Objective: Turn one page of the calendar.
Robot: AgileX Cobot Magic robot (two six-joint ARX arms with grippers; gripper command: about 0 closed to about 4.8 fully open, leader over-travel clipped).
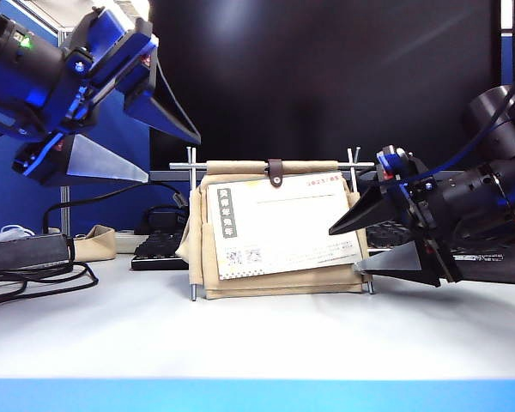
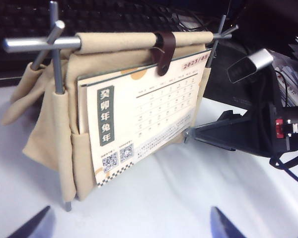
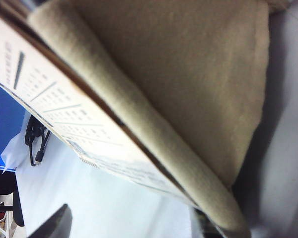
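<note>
The calendar (image 1: 266, 257) stands mid-table, its beige canvas stand hung on silver rods (image 1: 189, 166) under a brown strap (image 1: 275, 172). The front page (image 1: 279, 225) is white with red 2023/05 print, a grey character strip and QR codes, also clear in the left wrist view (image 2: 149, 109). My left gripper (image 1: 173, 160) hovers open, high and to the left of the calendar (image 2: 54, 124), holding nothing (image 2: 130, 220). My right gripper (image 1: 343, 250) is open at the page's lower right corner. Up close, only the page's edge lies between its spread fingertips (image 3: 134, 218); one finger (image 2: 213, 135) reaches the page edge.
A big black monitor (image 1: 326, 77) fills the background. A keyboard (image 1: 159, 249), a beige pouch (image 1: 94, 243) and a black power brick with cables (image 1: 26, 257) lie at the left. The table's blue front edge (image 1: 257, 395) runs along the bottom.
</note>
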